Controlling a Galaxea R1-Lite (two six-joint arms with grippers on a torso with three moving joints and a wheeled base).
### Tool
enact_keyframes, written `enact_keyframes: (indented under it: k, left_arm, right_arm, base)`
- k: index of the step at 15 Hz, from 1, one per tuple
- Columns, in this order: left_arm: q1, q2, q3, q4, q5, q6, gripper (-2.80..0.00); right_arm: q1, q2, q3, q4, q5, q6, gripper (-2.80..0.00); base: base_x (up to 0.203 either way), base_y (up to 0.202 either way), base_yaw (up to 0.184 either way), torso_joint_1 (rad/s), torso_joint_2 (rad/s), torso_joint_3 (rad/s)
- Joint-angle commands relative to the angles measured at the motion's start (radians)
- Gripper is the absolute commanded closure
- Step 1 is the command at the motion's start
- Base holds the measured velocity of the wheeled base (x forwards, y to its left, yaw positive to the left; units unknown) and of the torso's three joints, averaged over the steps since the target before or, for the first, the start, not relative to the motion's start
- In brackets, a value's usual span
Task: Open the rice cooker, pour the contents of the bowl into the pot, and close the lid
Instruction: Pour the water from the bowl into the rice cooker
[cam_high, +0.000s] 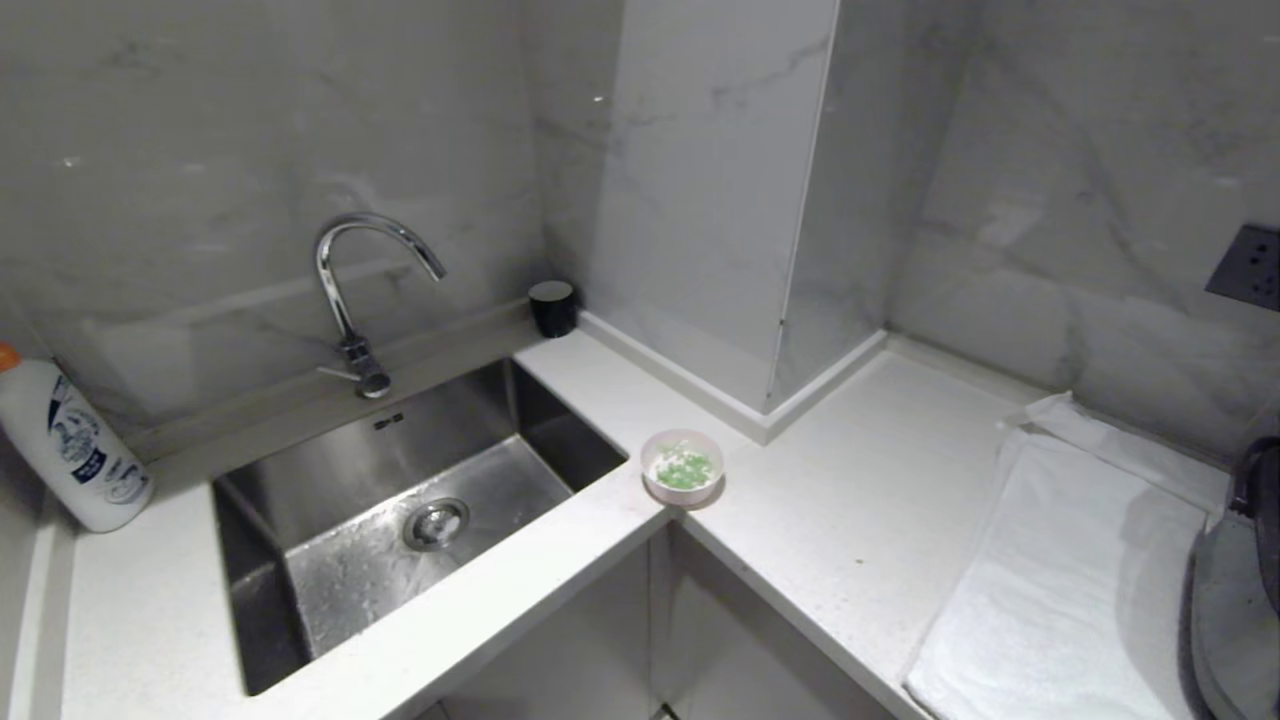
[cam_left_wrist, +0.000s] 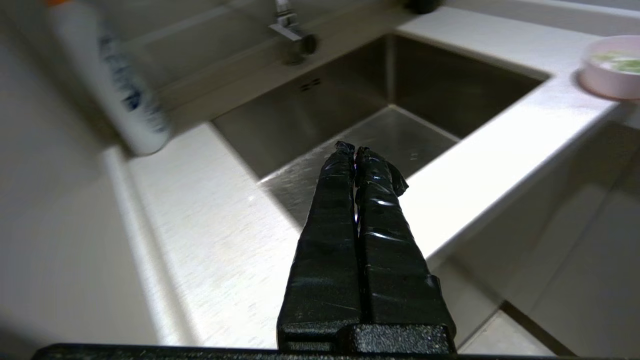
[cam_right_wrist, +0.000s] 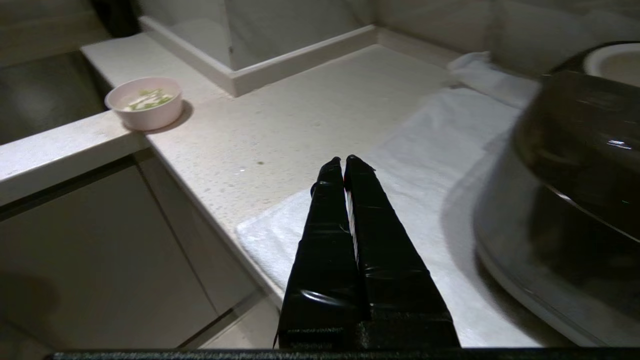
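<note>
We hold both arms low in front of the counter, neither in the head view. Our left gripper (cam_left_wrist: 355, 148) has its fingers pressed together on nothing, hanging before the sink (cam_high: 300, 560); our right gripper (cam_right_wrist: 344, 160) is likewise closed and empty, before the white towel (cam_high: 1060, 590). The bowl (cam_high: 682, 466) sits at the counter's inner corner, just beside the sink, holding the green and white pieces (cam_high: 684, 467). The rice cooker (cam_right_wrist: 575, 165) stands on the towel at our far right. The white bottle (cam_high: 70, 440) bears a blue label we cannot read.
</note>
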Motion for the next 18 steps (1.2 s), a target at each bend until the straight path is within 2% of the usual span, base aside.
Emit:
enact_keyframes:
  k: [1,18]
  left_arm:
    - [0.0,0.003,0.0,0.0,0.0,0.0,0.0]
    - [0.0,0.002,0.0,-0.003,0.004,-0.003,0.0]
  right_arm:
    - [0.001,0.0,0.003,0.0,0.0,0.0,0.0]
    - [0.001,0.0,0.002,0.0,0.0,0.001,0.0]
  base:
    - [0.003,0.011,-0.108,0.007,0.0,0.0]
    - [0.002,0.008,-0.176,0.003,0.0,0.002]
